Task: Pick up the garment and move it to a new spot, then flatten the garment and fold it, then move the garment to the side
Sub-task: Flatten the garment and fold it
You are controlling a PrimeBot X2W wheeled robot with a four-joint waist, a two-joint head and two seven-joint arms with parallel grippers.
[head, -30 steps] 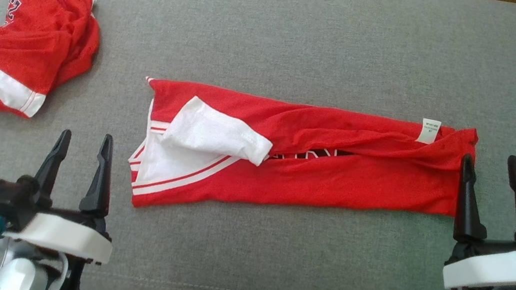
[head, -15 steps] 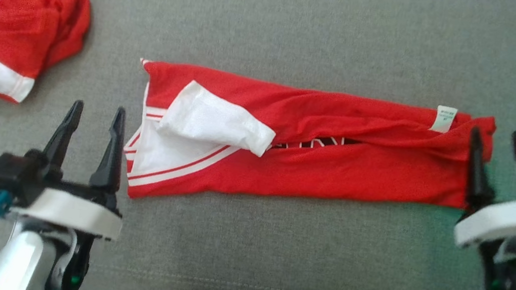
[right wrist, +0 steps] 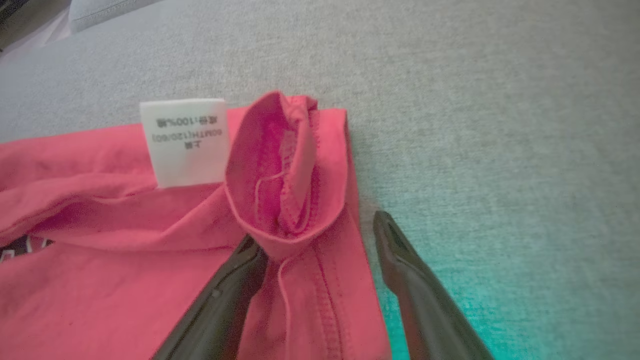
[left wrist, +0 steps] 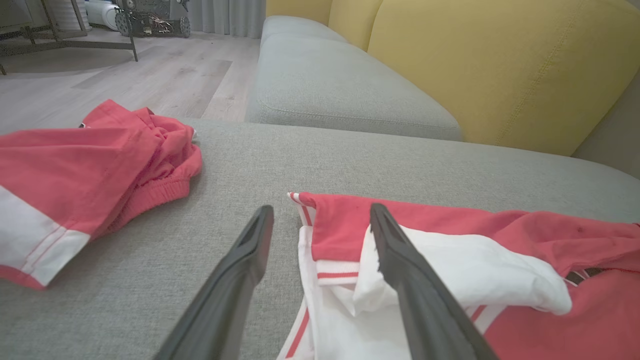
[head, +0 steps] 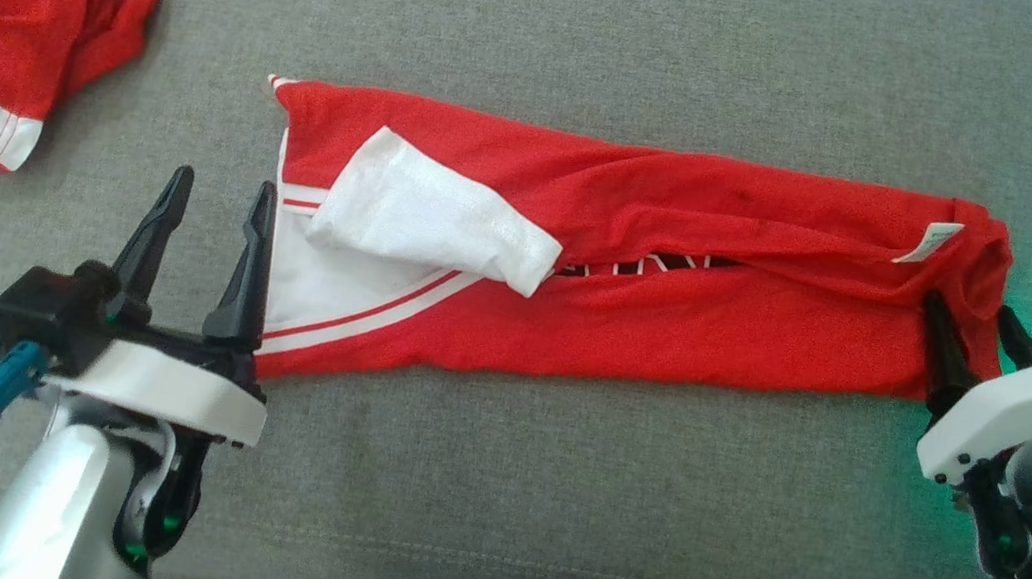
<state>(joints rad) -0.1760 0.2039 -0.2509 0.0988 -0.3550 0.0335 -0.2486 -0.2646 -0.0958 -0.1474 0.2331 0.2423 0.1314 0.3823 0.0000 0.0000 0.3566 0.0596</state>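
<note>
Garment [right wrist: 100,280] label [right wrist: 185,142] print resolves in right wrist view.

You have bare grey cushion [head: 548,496] open all along the near side of the folded garment [head: 672,332], and a wide strip beyond it, so a gripper can pass on either side. On the robot's left, the crumpled red garment [head: 1,5] takes up the far corner, with a clear lane of cushion between the two. In the left wrist view, a yellow backrest [left wrist: 500,65] rises beyond the cushion.
</note>
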